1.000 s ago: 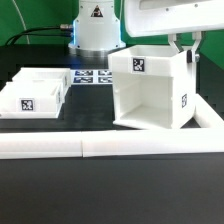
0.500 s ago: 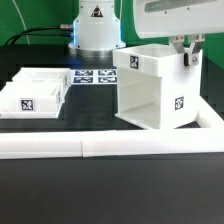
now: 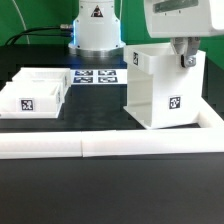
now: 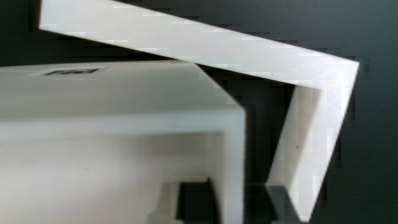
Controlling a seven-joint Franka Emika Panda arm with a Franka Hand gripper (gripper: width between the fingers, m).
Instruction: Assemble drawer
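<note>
The white cube-like drawer housing (image 3: 163, 88) stands on the black table at the exterior view's right, against the white corner bars. One solid face with a square tag faces the camera. My gripper (image 3: 184, 56) comes down from above onto its top far-right edge and is shut on the housing's wall. In the wrist view the wall runs between my dark fingers (image 4: 199, 203), with the housing's pale body (image 4: 107, 130) beside them. Two small open-topped trays (image 3: 33, 92) with tags sit one behind the other at the exterior view's left, apart from the gripper.
A long low white bar (image 3: 110, 147) runs along the front and turns back at the right (image 3: 208, 122); it shows as a white angle in the wrist view (image 4: 267, 60). The marker board (image 3: 96, 76) lies behind, in front of the robot base (image 3: 95, 30).
The housing has turned in my grip: its open side, seen earlier toward the camera, has swung to the left. The gripper stayed in place. The trays have not moved.
</note>
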